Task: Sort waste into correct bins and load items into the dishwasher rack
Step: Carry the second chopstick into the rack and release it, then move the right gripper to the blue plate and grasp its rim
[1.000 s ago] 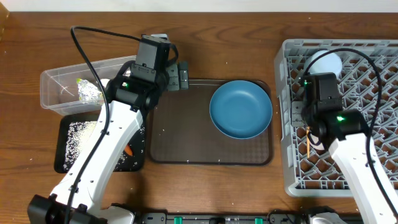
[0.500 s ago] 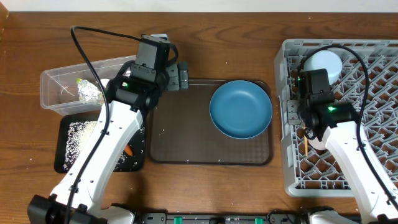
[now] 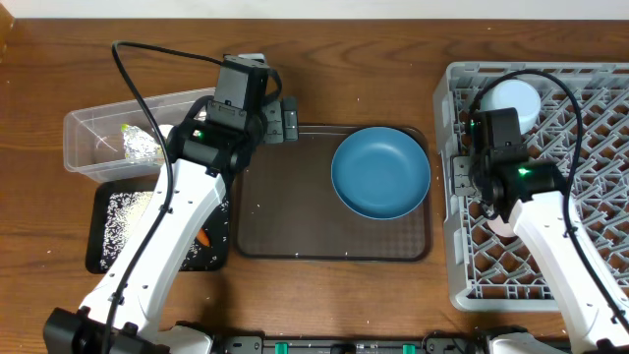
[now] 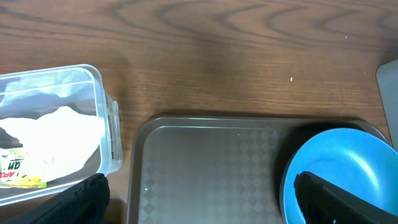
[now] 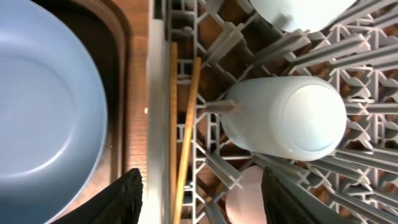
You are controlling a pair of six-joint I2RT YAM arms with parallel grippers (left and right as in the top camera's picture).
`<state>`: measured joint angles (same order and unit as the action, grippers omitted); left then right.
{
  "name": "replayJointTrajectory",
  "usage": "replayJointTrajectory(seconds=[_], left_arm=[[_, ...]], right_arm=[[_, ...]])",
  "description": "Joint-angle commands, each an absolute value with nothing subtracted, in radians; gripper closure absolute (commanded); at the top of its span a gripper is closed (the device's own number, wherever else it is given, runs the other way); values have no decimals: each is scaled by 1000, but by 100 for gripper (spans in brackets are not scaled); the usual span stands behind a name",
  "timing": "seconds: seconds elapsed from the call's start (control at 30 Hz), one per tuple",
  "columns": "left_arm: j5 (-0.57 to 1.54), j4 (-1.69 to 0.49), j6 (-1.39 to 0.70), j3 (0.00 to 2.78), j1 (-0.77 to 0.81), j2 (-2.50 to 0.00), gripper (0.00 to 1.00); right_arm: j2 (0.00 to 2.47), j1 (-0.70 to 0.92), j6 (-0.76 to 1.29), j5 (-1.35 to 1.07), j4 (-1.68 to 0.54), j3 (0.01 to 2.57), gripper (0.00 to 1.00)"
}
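**Desk:** What's changed on your side?

**Me:** My right arm (image 3: pixel 550 226) has shifted slightly over the large square grey plastic dishwasher rack (image 3: pixel 600 147) toward the dark brown serving tray (image 3: pixel 295 216). A second ago the wrist hung further from the tray, and one stick showed beside it from above. Now no stick shows at that spot overhead. My left arm (image 3: pixel 187 216) hasn't budged.

**Desk:** And the pair of wooden chopsticks?

**Me:** Down. On the right wrist view the pair of wooden chopsticks (image 5: pixel 180 124) lies in the rack along the wall nearest the tray, one stick slightly slanted. My right gripper (image 5: pixel 200 186) hangs over them with its fingers spread wide, touching neither stick, so I read that as released.

**Desk:** What does that leave?

**Me:** By my reckoning, only the large round blue plate (image 3: pixel 380 172), lying on the tray's right half. A pale cup (image 5: pixel 292 118) sits in the rack, just beyond the chopsticks from the tray. The waste looks binned: the crumpled white tissue (image 4: pixel 56 134) is in the clear plastic tub (image 3: pixel 98 133) left of the tray.

**Desk:** Arm poses?

**Me:** The right wrist points down at a tilt over the rack's tray-side edge. The left arm reaches to the tray's far-left corner, wrist camera looking down. My left gripper (image 4: pixel 199 193) is spread wide too and holds nothing.
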<state>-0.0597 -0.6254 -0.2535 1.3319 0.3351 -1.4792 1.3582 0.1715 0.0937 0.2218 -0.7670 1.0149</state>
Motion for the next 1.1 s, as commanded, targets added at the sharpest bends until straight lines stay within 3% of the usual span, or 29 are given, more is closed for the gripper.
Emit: replayJointTrajectory(seconds=[0.0, 0.3, 0.73, 1.07], left_arm=[[-72, -628, -244, 1336, 332, -1485, 2], [-72, -628, -244, 1336, 332, -1485, 2], [-72, -628, -244, 1336, 332, -1485, 2], [-72, -628, -244, 1336, 332, -1485, 2]], right_arm=[[1310, 187, 90, 137, -755, 1024, 40], [1234, 250, 147, -126, -639, 1037, 56], [1282, 429, 163, -162, -620, 1034, 52], [1474, 527, 160, -161, -571, 1034, 50]])
